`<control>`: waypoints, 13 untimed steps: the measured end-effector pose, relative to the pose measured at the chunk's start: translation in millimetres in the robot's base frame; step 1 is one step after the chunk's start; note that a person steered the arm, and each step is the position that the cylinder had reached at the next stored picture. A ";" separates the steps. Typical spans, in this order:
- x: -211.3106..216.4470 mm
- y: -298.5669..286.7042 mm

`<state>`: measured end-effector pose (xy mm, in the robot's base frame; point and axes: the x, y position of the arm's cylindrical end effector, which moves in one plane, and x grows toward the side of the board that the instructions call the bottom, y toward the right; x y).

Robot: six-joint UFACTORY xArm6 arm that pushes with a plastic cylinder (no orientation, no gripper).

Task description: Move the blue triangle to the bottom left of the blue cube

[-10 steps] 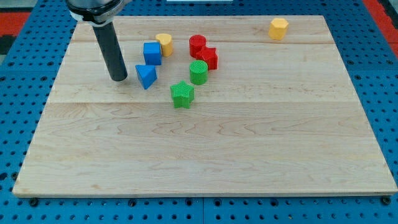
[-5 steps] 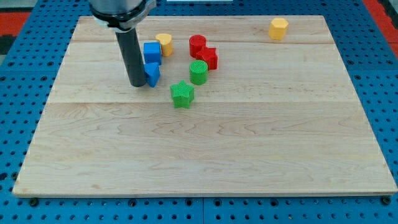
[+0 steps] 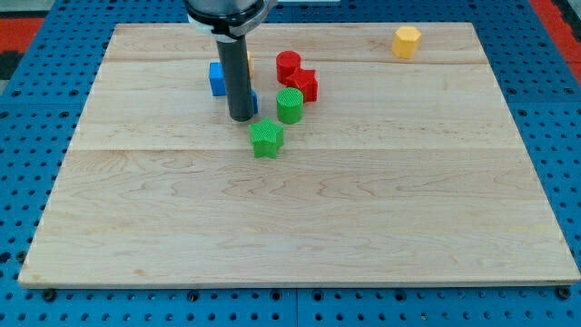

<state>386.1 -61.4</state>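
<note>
1. A pale wooden board [image 3: 300,218] lay on a blue pegboard surface [image 3: 27,109], seen from one camera looking down at an angle.
2. The blue cube [image 3: 216,78] served as the landmark; it sat near the view's top, left of the board's middle, and the rod covered its right side.
3. My tip [image 3: 241,118] stood on the board just below and to the right of the blue cube. It is a plain dark rod with no jaws, so nothing on it could spread or pinch.
4. The blue triangle [image 3: 253,101] was almost wholly hidden behind the rod; only a sliver of blue showed at the rod's right edge, below and right of the blue cube. Its shape could not be made out there.
5. A yellow block [image 3: 248,62] peeked out just right of the blue cube, behind the rod.
6. Two red blocks lay farther right of the blue cube: a red cylinder [image 3: 288,64] and, touching it, another red block [image 3: 305,84].
7. A green cylinder [image 3: 290,105] stood below the red pair.
8. A green star-shaped block [image 3: 266,138] lay below my tip, near it.
9. A second yellow block [image 3: 407,41] sat well apart, far to the blue cube's right near the board's top edge.
</note>
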 end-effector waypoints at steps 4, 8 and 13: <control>-8.4 34.7; 17.0 -21.3; -17.4 -49.9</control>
